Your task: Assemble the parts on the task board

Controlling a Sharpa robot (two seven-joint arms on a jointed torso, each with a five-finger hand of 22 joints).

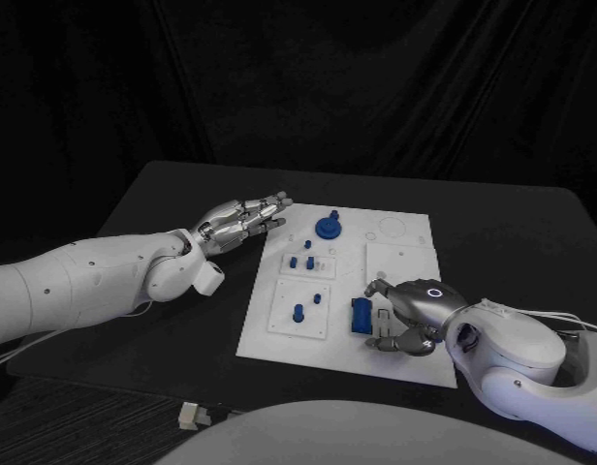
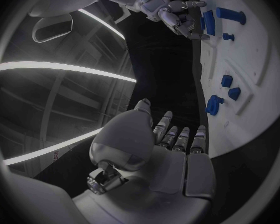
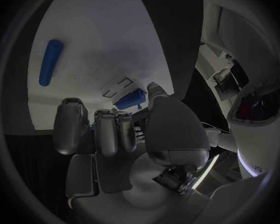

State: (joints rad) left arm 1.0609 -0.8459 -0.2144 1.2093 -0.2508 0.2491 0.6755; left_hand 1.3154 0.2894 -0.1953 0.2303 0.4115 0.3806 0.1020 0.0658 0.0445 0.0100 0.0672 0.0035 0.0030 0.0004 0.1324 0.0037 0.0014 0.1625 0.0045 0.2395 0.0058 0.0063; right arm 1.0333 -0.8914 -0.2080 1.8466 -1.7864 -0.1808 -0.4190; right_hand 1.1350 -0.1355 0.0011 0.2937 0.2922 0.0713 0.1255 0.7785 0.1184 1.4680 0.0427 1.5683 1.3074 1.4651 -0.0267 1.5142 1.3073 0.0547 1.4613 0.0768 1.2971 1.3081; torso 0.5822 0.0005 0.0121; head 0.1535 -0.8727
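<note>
Black table (image 1: 522, 232), white task board (image 1: 403, 281) at centre.
Left hand (image 1: 243, 221) spread beside board; right hand (image 1: 408, 315) fingers curled near blue block (image 1: 361, 318), grip unclear.

the white flat task board (image 1: 399, 254) lies in the middle of the black table (image 1: 522, 232). small blue parts (image 1: 300, 311) sit on it. the left hand (image 1: 243, 220) is just left of its upper left corner, and the right hand (image 1: 405, 315) is above its lower right part.

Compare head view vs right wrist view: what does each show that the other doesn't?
Head view alone: the whole left hand, fingers apart, at the task board's far left corner, and the round blue part near the far edge. Right wrist view alone: a long blue peg lying on the board. Both: the right hand over the board and a blue block at its fingertips.
</note>
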